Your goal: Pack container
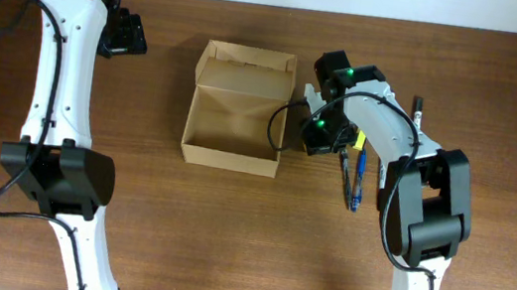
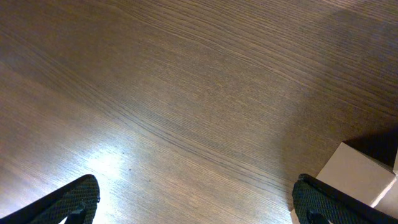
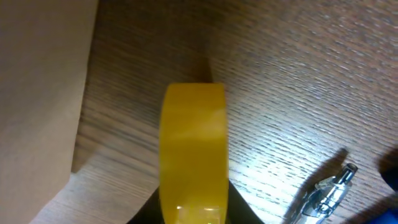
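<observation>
Container point(image 1: 238, 108) sits mid-table, open, flap lid folded back on the far side, inside looks bare. Table point(image 1: 225, 251) is dark wood grain. Right gripper point(image 1: 318, 133) is low, just beside the container's right wall, outside it. Right wrist view: a yellow object point(image 3: 193, 149) stands up from between the fingers, dark finger edges tight against both its sides, so the gripper looks clamped on it; can't tell exactly what the object is. Cardboard wall of the container fills the left of that view, wood to the right, and a silver pen clip point(image 3: 326, 194) shows at the lower right. Overhead: blue pens point(image 1: 351, 180) lie on the table right of the container, under the right arm. Left gripper point(image 1: 125, 35) is at the far left, well apart from the container. Left wrist view: fingertips point(image 2: 76, 200) spread wide at the bottom corners, only bare wood between them, holding nothing; a container corner shows at the lower right.
</observation>
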### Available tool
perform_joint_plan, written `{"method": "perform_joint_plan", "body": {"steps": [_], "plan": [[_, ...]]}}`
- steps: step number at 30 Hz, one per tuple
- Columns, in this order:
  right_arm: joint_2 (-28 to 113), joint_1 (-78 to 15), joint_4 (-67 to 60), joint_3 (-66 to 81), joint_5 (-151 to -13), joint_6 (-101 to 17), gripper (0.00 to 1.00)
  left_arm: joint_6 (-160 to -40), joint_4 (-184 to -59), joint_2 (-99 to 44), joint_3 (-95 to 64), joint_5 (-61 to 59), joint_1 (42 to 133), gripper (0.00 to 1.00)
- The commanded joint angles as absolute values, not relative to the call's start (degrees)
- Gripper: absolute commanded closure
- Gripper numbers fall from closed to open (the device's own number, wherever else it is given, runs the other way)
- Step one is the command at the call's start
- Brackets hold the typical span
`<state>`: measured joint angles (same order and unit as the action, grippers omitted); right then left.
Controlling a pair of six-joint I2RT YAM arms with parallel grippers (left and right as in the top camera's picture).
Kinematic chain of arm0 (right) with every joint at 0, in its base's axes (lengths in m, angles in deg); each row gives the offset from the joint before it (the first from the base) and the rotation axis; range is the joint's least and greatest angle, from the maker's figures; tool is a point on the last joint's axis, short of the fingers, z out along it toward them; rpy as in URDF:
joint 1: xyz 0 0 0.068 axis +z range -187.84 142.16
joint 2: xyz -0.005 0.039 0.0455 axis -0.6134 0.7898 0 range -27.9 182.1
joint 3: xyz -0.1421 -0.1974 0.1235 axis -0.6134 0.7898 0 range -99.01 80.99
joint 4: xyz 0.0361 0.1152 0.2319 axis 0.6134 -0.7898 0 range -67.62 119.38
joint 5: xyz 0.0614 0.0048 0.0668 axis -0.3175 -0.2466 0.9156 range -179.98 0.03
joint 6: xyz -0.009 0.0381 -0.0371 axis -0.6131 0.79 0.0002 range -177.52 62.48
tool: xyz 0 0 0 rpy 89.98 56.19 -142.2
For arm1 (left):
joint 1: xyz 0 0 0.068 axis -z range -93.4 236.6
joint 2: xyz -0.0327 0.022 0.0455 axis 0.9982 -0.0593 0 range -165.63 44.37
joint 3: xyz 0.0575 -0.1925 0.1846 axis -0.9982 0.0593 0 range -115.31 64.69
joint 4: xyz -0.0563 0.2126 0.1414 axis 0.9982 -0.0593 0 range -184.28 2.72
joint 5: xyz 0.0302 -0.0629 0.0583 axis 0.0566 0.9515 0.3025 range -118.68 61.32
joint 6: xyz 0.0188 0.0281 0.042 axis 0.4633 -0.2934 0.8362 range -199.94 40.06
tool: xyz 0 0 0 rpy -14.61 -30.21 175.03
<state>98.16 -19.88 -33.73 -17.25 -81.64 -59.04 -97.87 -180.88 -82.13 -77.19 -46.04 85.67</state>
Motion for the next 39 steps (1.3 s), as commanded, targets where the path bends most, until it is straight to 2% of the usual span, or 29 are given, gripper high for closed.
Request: {"method": "perform_joint_plan", "body": {"steps": [1, 13, 24, 39], "plan": [[98.1, -19.6, -33.6, -17.1, -83.1, -58.6, 0.8, -97.6, -180.8, -81.9, -76.9, -46.0, 85.6, 0.0], [98.1, -19.9, -32.6, -17.9, -83.2, -58.5, 0.88, -97.6, -180.8, -81.9, -76.9, -46.0, 85.6, 0.0], [97.7, -24.1, -36.9, -25.6, -83.2, -57.9, 0.93, -97.6, -180.8, -81.9, -76.9, -46.0, 85.6, 0.0], [97.5, -23.1, -49.1, -46.7, -86.0, -58.0, 0.96, -97.6, -180.8, -81.9, -76.9, -46.0, 85.6, 0.0]]}}
